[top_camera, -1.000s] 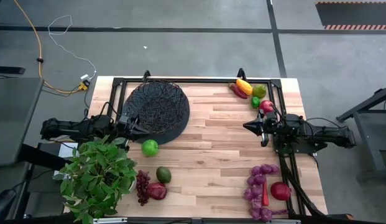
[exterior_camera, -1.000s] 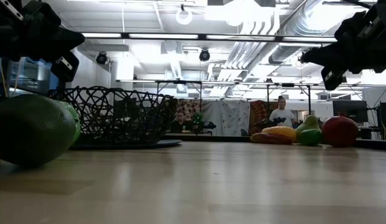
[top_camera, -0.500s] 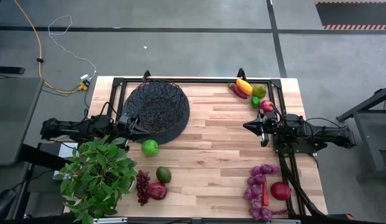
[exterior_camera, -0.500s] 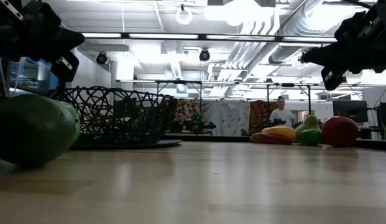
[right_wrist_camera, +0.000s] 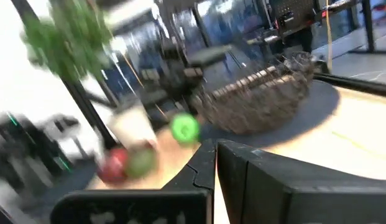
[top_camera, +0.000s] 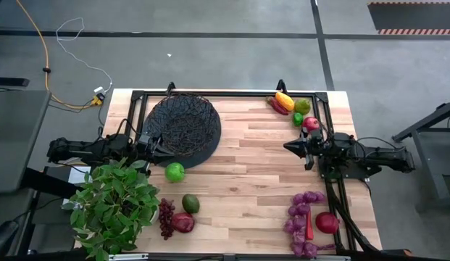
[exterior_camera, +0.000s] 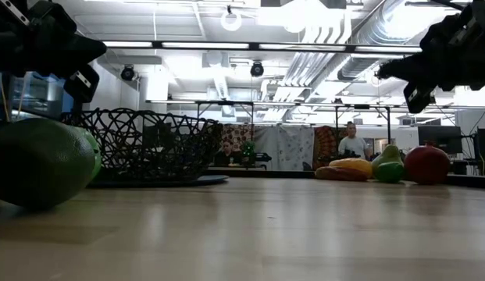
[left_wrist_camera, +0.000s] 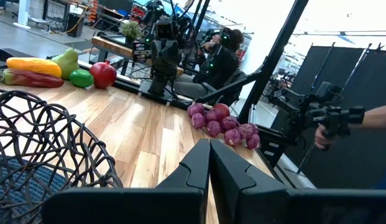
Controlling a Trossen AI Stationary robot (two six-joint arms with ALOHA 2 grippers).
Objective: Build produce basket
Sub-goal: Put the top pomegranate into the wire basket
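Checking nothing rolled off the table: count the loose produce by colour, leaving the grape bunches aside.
Green pieces: 4
Red pieces: 5
Yellow pepper: 1
Total: 10

grey floor (top_camera: 232,54), ceiling strip lights (exterior_camera: 226,44)

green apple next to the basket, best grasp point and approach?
Take the green apple across its widest middle, coming straight down from above. It is round and sits alone on bare wood, apart from the basket and the avocado, so fingers likely fit on either side. The left gripper, shut and empty, is the nearer one; the right gripper waits across the table.
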